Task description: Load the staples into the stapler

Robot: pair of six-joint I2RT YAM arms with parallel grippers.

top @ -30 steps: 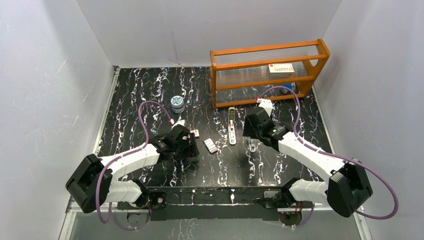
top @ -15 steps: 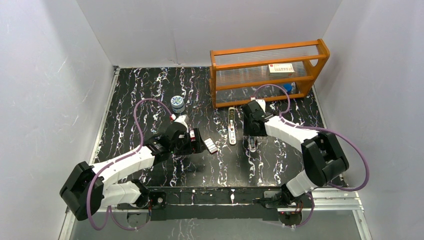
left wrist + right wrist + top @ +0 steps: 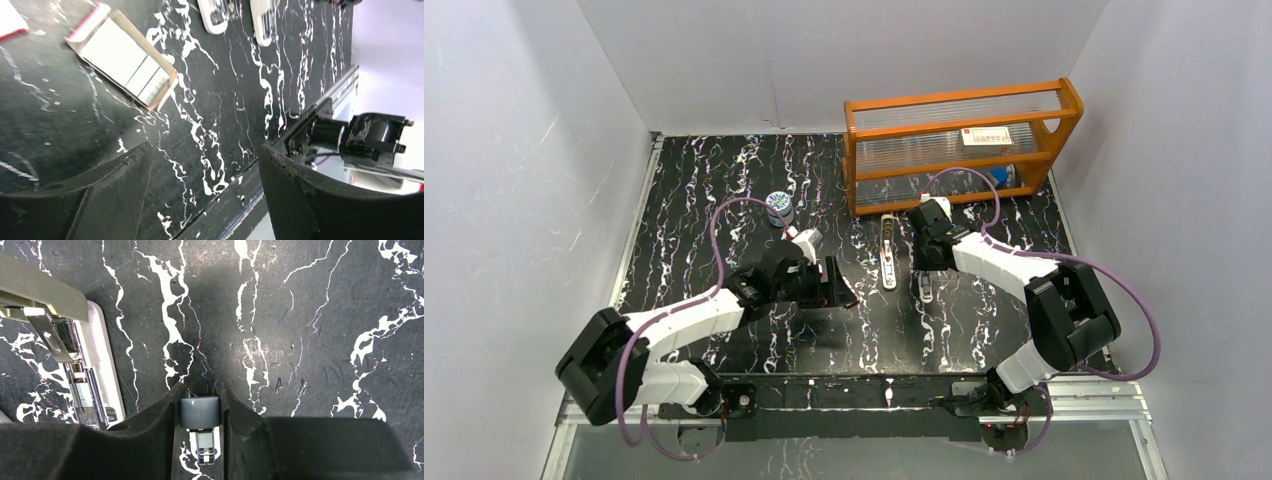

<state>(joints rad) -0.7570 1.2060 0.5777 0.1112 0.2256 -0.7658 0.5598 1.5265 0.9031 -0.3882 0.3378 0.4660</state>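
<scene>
Silver-grey and finely ridged, the staples [image 3: 125, 57] lie flat on the black, white-veined counter [image 3: 724, 200]. They form a small rectangular block of strips laid side by side, edged by a tan cardboard rim with a red end. In the left wrist view the block sits just beyond the left pincer [image 3: 205, 150], up and to the left of its gap. That pincer stands wide open with nothing between its fingers, hovering over bare counter. From above, it hides most of the block.

The stapler [image 3: 888, 250] lies to the right of the block, long and slim, pointing away from the arms, near the front of the orange rack [image 3: 964, 140]. The right wrist view shows its beige upper arm angled above a pale base with a silvery metal channel. Just right of the stapler, the right pincer [image 3: 199, 391] has its fingers drawn in tight on a small slate-grey piece [image 3: 200, 412], one finger on each side. A little metal part shows beneath the piece.
</scene>
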